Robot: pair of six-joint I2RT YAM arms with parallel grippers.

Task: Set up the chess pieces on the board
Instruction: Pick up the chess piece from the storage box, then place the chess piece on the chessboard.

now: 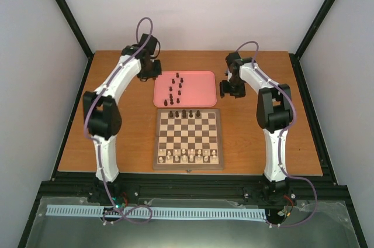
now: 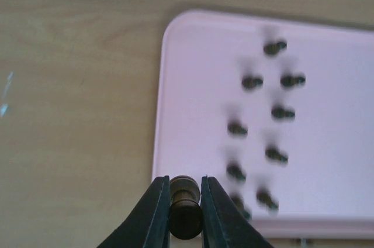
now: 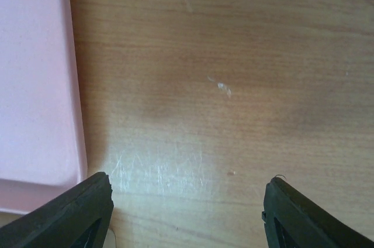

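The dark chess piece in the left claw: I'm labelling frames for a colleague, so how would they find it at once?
Start at the pink tray beyond the board. At the tray's left edge the left claw is shut on one dark piece. Unlike the other dark pieces standing loose on the tray, it alone is pinched between two black fingers.

1. Board (image 1: 188, 137): light and dark brown checks, tan border;
2. Chess pieces (image 2: 283, 112): dark brown-black;
3. Pale pieces (image 1: 184, 154): cream;
4. Tray (image 1: 198, 93): plain pink;
5. Table (image 1: 123, 137): warm brown wood grain.
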